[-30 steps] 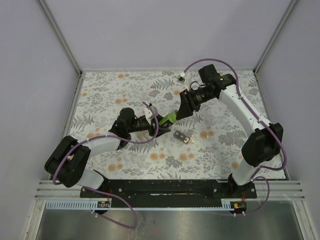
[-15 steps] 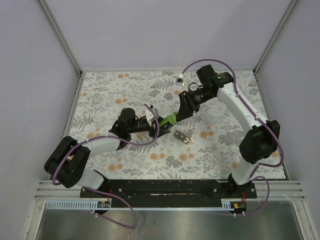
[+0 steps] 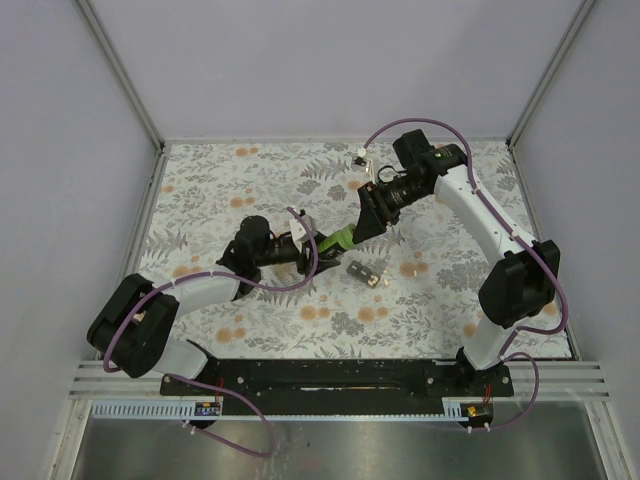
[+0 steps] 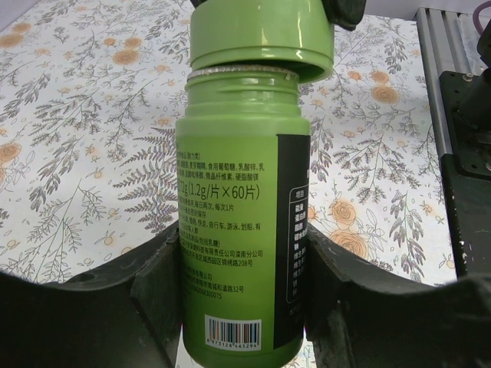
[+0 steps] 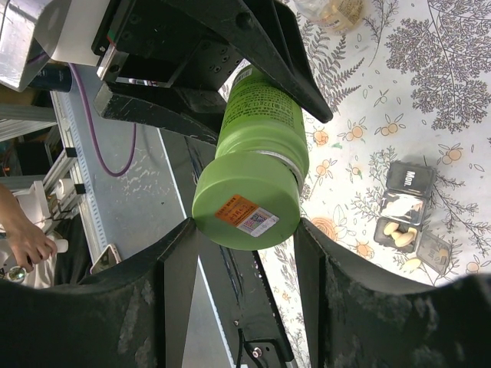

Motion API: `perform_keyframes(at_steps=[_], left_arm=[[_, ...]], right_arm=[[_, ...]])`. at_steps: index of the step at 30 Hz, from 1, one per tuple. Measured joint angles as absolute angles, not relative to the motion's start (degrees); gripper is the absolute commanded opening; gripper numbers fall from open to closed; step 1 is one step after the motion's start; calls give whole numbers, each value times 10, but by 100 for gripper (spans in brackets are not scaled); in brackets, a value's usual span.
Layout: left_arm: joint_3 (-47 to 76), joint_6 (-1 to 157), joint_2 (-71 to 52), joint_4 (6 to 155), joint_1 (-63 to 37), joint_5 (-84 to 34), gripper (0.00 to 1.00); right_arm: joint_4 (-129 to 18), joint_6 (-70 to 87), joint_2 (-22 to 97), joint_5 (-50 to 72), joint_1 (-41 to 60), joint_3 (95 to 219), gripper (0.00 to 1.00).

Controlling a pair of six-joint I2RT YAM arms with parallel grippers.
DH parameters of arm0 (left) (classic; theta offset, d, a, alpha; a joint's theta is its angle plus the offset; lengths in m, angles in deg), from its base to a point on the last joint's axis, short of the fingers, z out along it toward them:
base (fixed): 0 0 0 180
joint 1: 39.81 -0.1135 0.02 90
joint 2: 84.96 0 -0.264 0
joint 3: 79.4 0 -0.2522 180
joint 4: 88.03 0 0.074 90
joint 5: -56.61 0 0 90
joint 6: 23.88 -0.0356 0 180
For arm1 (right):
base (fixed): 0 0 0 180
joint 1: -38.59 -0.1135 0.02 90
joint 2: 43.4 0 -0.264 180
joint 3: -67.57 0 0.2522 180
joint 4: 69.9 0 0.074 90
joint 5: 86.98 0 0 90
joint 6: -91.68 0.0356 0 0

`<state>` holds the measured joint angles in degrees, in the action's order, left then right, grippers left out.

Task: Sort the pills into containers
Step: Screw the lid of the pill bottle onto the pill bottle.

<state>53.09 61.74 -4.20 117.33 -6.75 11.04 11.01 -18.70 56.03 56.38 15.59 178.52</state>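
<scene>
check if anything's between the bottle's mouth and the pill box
Yes: the cap sits tilted over the bottle mouth, gripped in the right jaws. Nothing else visible blocks the way to the pill box.

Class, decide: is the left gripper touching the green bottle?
Touching. Left wrist view: the left gripper has both fingers pressed against the green bottle, no gap.

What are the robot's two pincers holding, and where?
The left pincer clamps the green bottle around its body; the right pincer grips the bottle's green cap by its sides.
</scene>
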Motion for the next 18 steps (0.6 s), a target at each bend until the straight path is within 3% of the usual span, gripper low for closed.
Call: perform_keyframes(at_steps=[18], left_arm=[[531,633,-42,1174,-68,122,0]], right_arm=[[110,-187,561,561,156,1785,28]])
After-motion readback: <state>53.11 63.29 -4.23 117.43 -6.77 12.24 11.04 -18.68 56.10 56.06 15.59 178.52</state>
